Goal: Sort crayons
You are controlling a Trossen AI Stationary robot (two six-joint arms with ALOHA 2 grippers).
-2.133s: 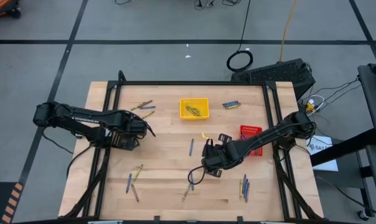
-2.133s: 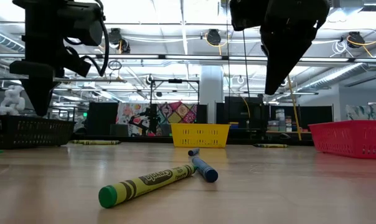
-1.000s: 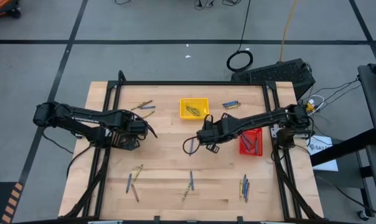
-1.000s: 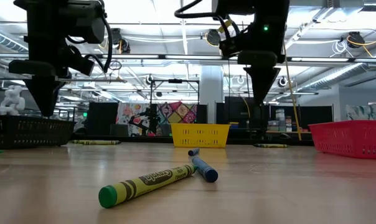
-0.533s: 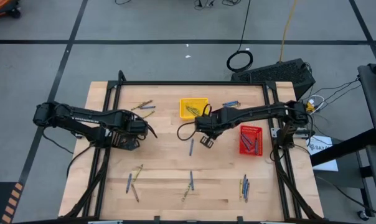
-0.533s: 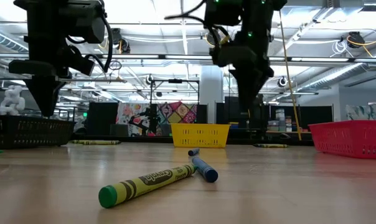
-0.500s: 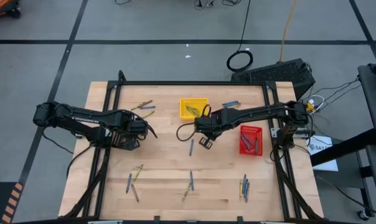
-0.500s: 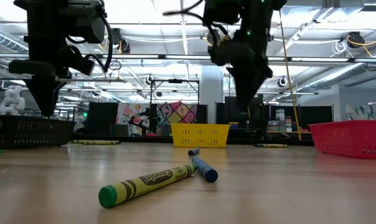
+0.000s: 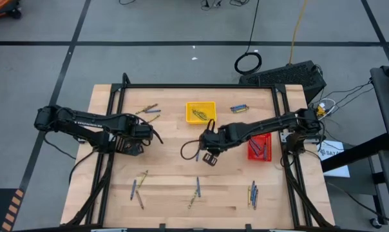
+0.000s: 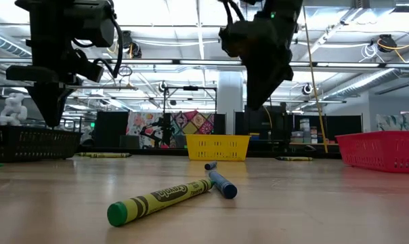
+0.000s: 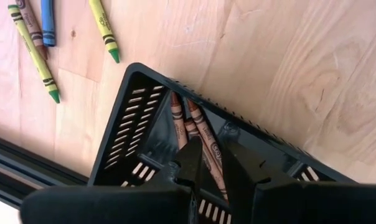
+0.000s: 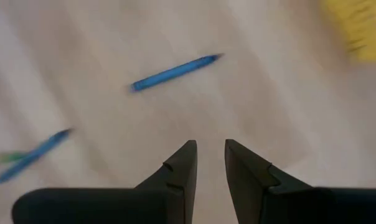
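Note:
Crayons lie scattered on the wooden table [image 9: 169,161]. My right gripper [image 9: 206,154] hangs above the table's middle, narrowly open and empty, over a blue crayon [image 12: 175,71]; a second blue crayon [image 12: 32,155] lies farther off. It also shows in the low view [image 10: 253,102], well above the wood. My left gripper [image 9: 131,143] hovers over the black tray [image 11: 132,137] at the left, narrowly open and empty, above brown crayons [image 11: 200,134] lying in the tray. The yellow tray [image 9: 201,111] holds a few crayons; the red tray [image 9: 259,145] holds blue ones.
Loose crayons lie at the far left [image 9: 148,111], far right [image 9: 239,108], near left [image 9: 138,187], near middle [image 9: 196,190] and near right [image 9: 252,192]. A yellow-green crayon [image 10: 160,196] and a blue one [image 10: 221,183] lie close to the low camera. A black frame borders the table.
My right gripper first went toward the far edge to the yellow tray, then came back toward the near edge and now hangs over the blue crayon at the table's middle. My left gripper has kept still over the black tray.

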